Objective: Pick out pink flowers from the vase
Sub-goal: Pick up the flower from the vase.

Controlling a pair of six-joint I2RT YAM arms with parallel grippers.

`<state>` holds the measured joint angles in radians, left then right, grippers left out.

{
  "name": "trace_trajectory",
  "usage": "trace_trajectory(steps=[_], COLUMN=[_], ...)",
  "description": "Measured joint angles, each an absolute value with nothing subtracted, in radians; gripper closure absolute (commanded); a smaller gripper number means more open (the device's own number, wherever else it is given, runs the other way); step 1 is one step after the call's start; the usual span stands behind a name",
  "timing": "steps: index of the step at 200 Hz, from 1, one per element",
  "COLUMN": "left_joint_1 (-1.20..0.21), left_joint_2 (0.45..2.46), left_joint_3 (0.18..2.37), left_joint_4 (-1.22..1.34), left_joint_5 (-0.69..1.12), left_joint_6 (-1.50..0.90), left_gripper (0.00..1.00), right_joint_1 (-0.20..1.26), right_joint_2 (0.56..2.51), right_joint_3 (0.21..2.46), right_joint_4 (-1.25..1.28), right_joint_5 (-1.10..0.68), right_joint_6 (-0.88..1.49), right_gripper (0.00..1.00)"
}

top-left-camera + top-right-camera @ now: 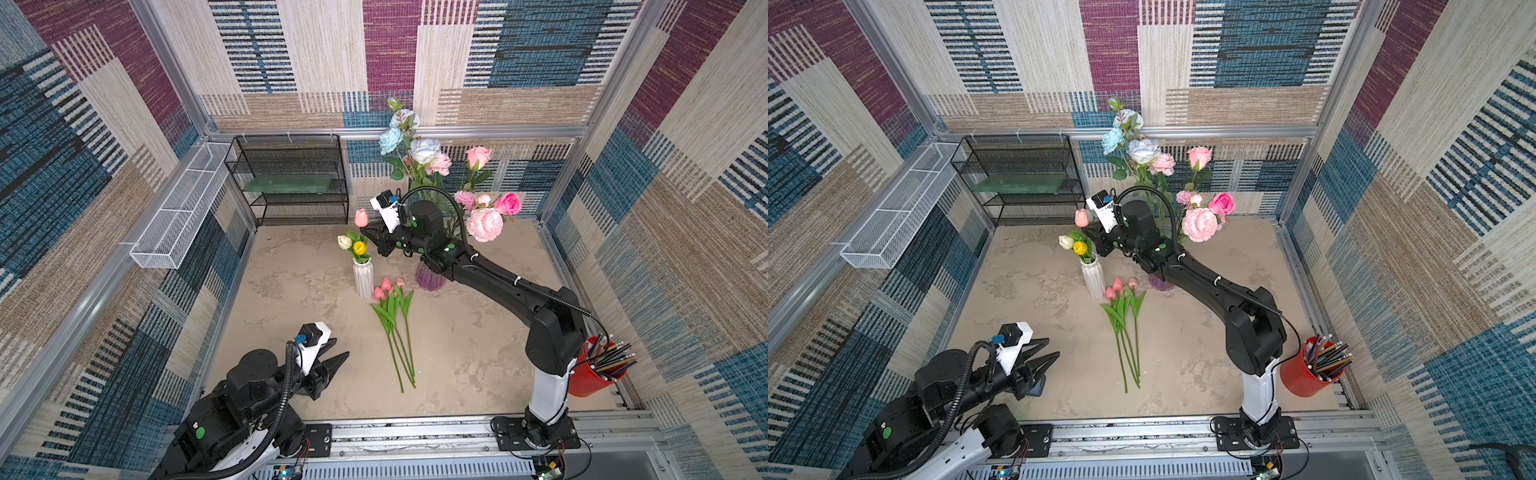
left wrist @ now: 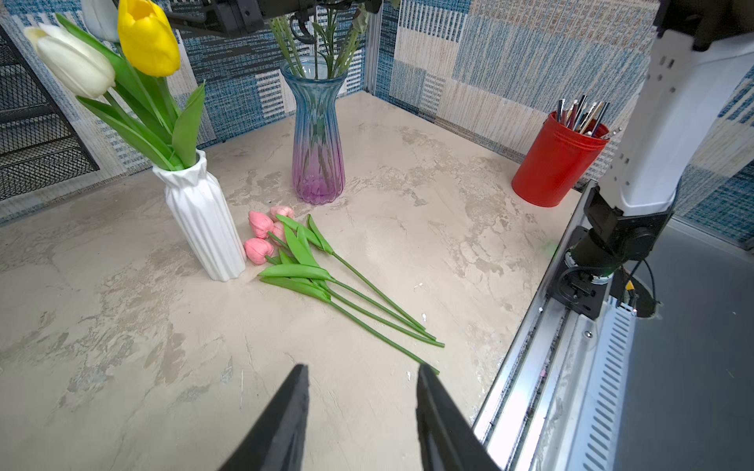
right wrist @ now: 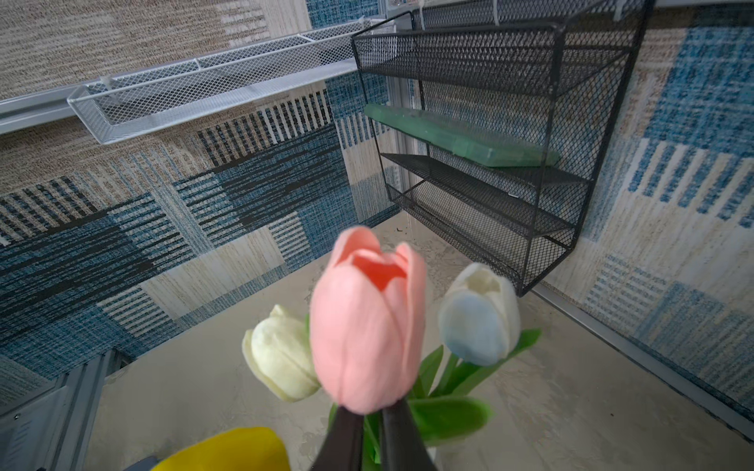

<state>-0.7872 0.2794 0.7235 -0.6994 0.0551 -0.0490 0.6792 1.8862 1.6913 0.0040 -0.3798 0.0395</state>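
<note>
The right pincer is clamped on the smooth green stem directly under the held pink tulip, a matte egg-shaped bloom sitting higher than the white and yellow tulips in the white ribbed vase. The left pincer hovers over the mottled bench, tapered black jaws parted, empty. Loose pink tulips lie beside that vase. The left wrist view shows the fluted glass vase whole (blue fading to purple); both top views show its ruffled large pink blooms
</note>
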Motion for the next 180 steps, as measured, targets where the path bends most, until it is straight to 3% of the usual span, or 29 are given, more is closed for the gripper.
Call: trace_trajectory(steps=[85,180], left_joint_1=[-0.787,-0.787], left_joint_2=[0.279,0.278], left_joint_3=[0.723,0.723], left_joint_4=[-0.700,-0.700], left_joint_5=[0.055,0.055], left_joint_6=[-0.049,-0.049], left_gripper=[0.55,0.55], right_joint_1=[0.674,0.673], right_joint_2=[1.856,1.856], right_joint_3=[1.729,1.897], right_joint_4=[-0.022,-0.079], right_joint_5=[-0.366,-0.401], right_joint_6=[0.017,-0.033], right_gripper=[1.00,1.00])
